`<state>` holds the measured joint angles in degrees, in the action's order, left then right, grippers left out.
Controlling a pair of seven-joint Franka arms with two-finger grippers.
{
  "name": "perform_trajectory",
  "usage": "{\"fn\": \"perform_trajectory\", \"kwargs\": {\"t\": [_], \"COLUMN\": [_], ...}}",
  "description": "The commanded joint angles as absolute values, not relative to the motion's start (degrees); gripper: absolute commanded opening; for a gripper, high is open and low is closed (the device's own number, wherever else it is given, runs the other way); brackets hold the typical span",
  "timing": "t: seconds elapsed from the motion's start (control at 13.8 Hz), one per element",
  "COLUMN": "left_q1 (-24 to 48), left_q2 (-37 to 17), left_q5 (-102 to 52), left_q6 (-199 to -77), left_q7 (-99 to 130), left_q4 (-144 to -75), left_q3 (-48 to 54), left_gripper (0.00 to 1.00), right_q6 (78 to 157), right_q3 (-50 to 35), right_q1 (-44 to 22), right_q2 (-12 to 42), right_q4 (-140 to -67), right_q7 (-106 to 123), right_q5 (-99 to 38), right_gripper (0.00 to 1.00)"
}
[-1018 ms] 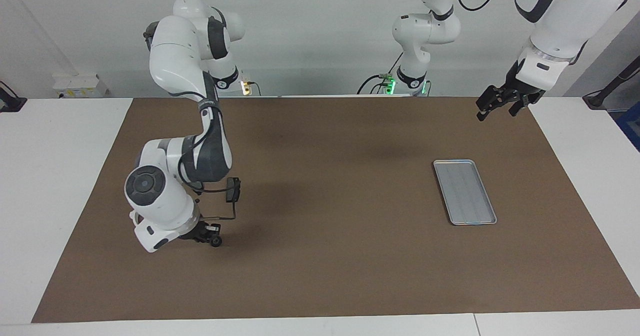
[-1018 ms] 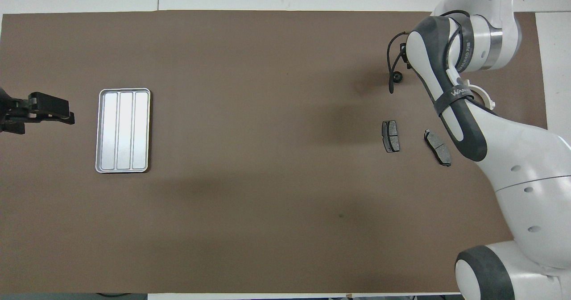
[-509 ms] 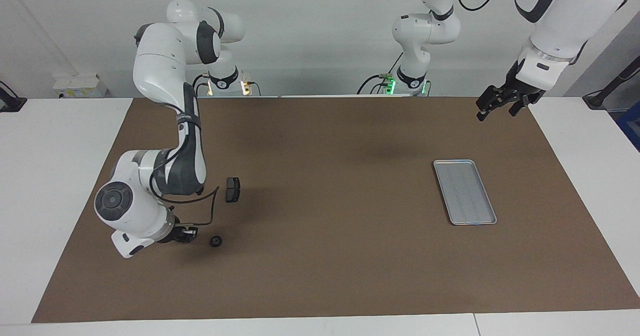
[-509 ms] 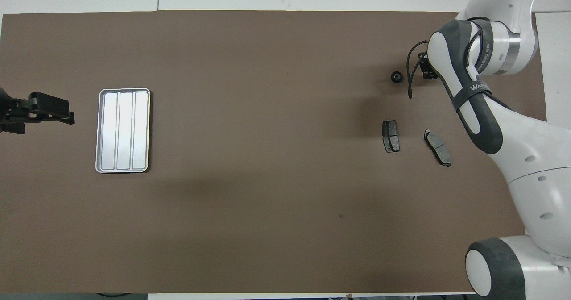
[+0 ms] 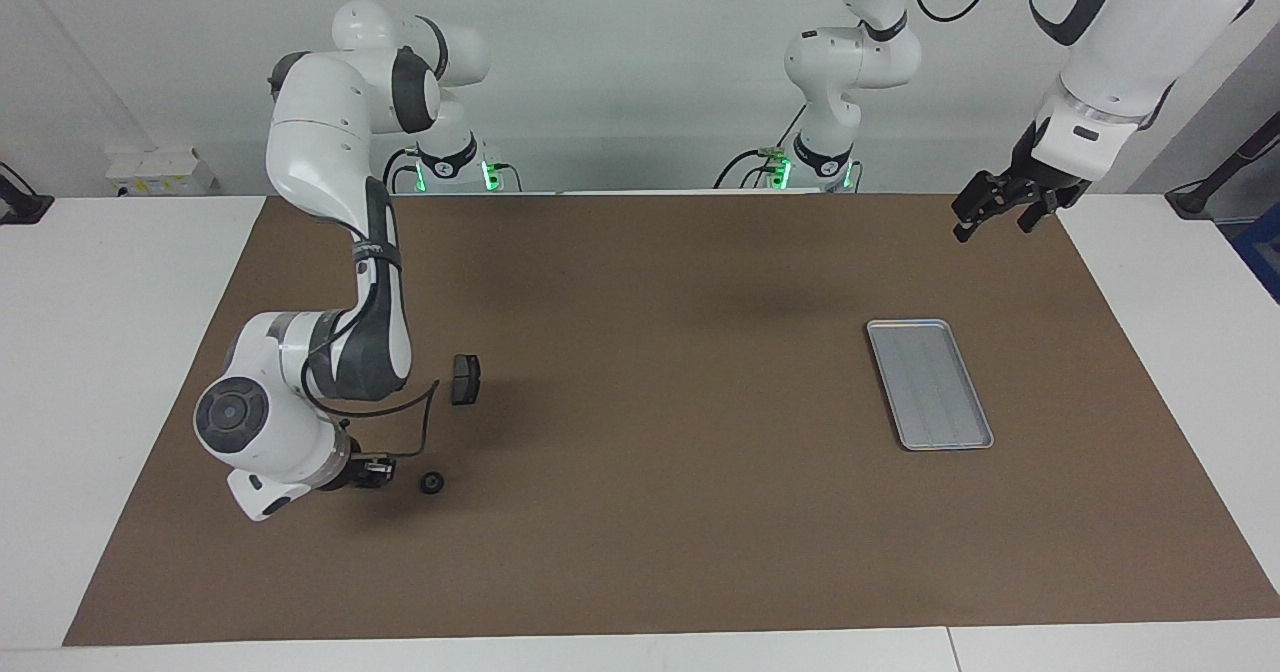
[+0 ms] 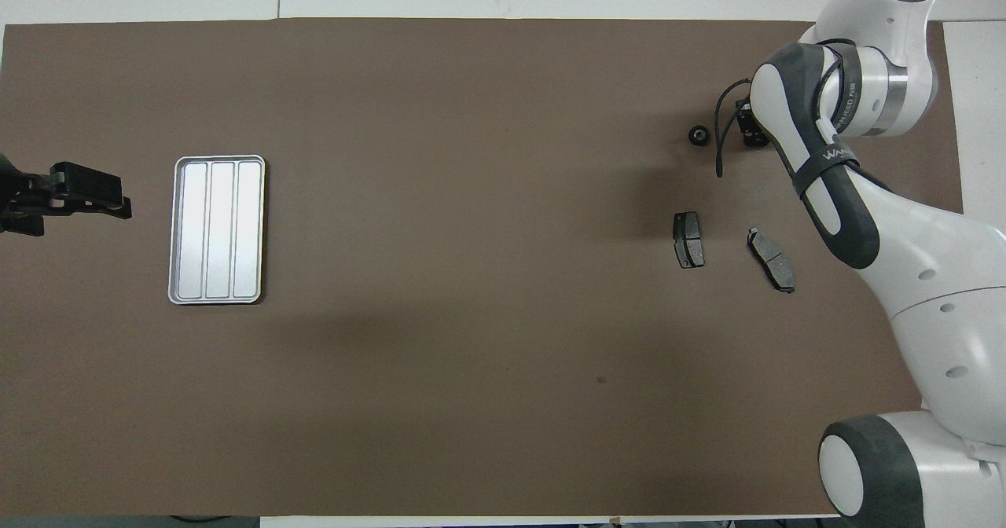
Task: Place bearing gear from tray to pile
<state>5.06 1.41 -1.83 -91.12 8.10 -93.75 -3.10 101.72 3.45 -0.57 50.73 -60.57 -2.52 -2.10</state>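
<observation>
A dull brown mat (image 6: 471, 276) is covering most of the white table (image 5: 120, 352), and on it the tray (image 6: 217, 230) is showing pale silver with a brighter rim and three long panels parted by thin darker lines. The bearing gear (image 6: 697, 135) is showing black, and the two pad-shaped pieces (image 6: 688, 240) (image 6: 771, 258) are showing dark grey, each crossed by a fine lighter line. Both arms are wearing glossy white shells with dark grey joints, the right gripper (image 5: 375, 471) and left gripper (image 5: 1000, 207) are looking black, and green lights (image 5: 782, 167) are glowing at the arm bases.
</observation>
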Motion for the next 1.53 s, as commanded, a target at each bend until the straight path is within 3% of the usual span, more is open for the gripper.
{"fn": "perform_trajectory", "kwargs": {"t": [0.0, 0.44, 0.95, 1.16, 1.45], "left_q1": [5.2, 5.2, 5.2, 5.2, 5.2], "left_q2": [2.4, 2.4, 2.4, 2.4, 2.4], "left_q5": [-1.3, -1.3, -1.3, -1.4, -1.4], "left_q6": [-90.4, -90.3, -90.3, -90.3, -90.3], "left_q7": [8.0, 8.0, 8.0, 8.0, 8.0], "left_q4": [-94.1, -94.1, -94.1, -94.1, -94.1], "left_q3": [-3.3, -3.3, -3.3, -3.3, -3.3], "left_gripper": [1.00, 1.00, 1.00, 1.00, 1.00], "right_q6": [103.2, 92.0, 81.1, 79.5, 80.7], "right_q3": [2.4, 2.9, 3.5, 3.5, 3.5], "right_q1": [0.1, -1.1, -3.3, -4.6, -5.1], "right_q2": [50.5, 41.9, 21.6, 10.1, 1.4], "right_q4": [-62.1, -61.3, -62.5, -71.0, -81.1], "right_q7": [-2.8, -2.5, -1.9, -1.7, -2.0], "right_q5": [-1.7, -1.2, 0.0, 0.9, 0.6], "right_gripper": [0.99, 1.00, 1.00, 1.00, 1.00]}}
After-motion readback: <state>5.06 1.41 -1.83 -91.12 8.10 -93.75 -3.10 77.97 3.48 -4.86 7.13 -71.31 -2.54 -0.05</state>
